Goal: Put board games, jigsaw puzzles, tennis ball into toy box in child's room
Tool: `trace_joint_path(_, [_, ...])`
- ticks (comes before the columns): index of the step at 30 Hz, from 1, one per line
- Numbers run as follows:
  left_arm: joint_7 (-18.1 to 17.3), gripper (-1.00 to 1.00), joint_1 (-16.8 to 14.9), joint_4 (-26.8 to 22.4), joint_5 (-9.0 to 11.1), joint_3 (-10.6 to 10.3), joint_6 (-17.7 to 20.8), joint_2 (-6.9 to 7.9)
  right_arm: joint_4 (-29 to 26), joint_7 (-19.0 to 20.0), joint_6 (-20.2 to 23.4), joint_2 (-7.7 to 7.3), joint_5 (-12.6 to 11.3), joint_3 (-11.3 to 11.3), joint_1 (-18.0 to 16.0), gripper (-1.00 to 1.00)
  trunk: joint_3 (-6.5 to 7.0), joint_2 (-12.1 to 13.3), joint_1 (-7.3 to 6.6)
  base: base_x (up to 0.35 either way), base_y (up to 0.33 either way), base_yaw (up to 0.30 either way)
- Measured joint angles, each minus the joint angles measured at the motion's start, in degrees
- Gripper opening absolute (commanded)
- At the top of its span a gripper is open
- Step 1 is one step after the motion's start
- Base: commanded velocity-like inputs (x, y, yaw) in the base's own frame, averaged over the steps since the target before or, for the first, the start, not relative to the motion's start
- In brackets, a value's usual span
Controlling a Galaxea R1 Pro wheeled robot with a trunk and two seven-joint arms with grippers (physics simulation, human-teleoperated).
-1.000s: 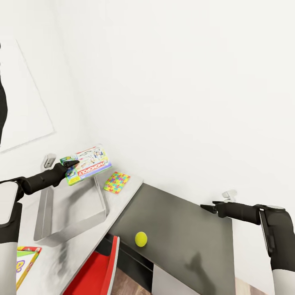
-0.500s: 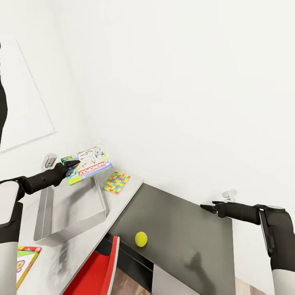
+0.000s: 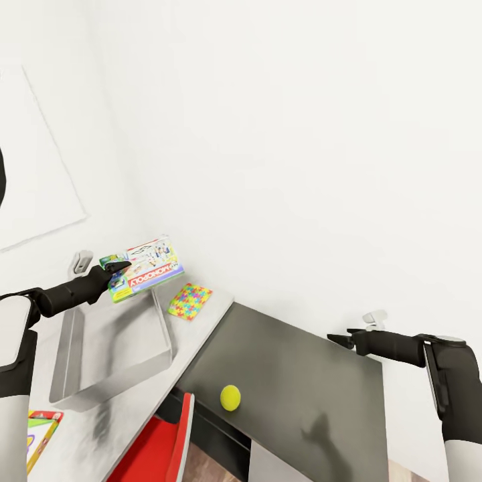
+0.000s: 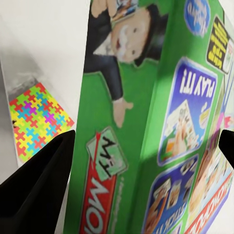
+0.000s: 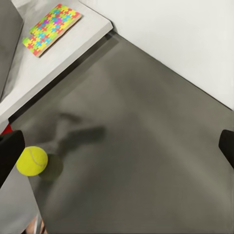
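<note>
One green-edged printed cardboard game box [image 3: 142, 268] sat clamped in the left gripper [image 3: 118, 268], mid-left of frame above the light-grey tray-like bin [image 3: 72, 348]. Right gripper [image 3: 333, 339] hovered lower right, fingers spread, over the dark panel, to the right of the fuzzy yellow-green ball [image 3: 230, 397].

glossy printed cardboard board game [image 3: 148, 266]; matt grey toy box [image 3: 110, 348]; fuzzy tennis ball [image 3: 230, 397].

The green Monopoly board game [image 3: 143, 268] hangs tilted just above the far end of the empty grey toy box [image 3: 110, 345]. One jigsaw puzzle [image 3: 190, 300] lies flat beside the toy box; the tennis ball [image 3: 230, 397] sits on the dark panel, well apart from it.
</note>
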Motion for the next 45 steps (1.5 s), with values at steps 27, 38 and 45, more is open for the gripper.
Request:
trace_joint_path(27, [2.71,-1.00,-3.22,2.90,-1.88,0.05,0.01,1.89,0.21,0.10,0.29,-0.30,-0.15,0.06,0.00,1.00,-0.12,0.00,0.00,0.005,0.000,0.000])
trace_joint_path(38, [3.88,-1.00,-8.90,14.61,-4.75,0.38,-0.02,5.40,0.62,-0.34,0.43,-0.16,0.53,0.29,-0.16,1.00,-0.13,0.00,0.00,0.000,0.000,0.000])
trace_joint_path(45, [3.70,-1.00,-10.82,21.29,-4.69,0.19,-0.20,7.60,0.56,-0.18,0.75,0.01,0.38,0.63,-0.09,1.00,-0.13,0.00,0.00,0.000,0.000,0.000])
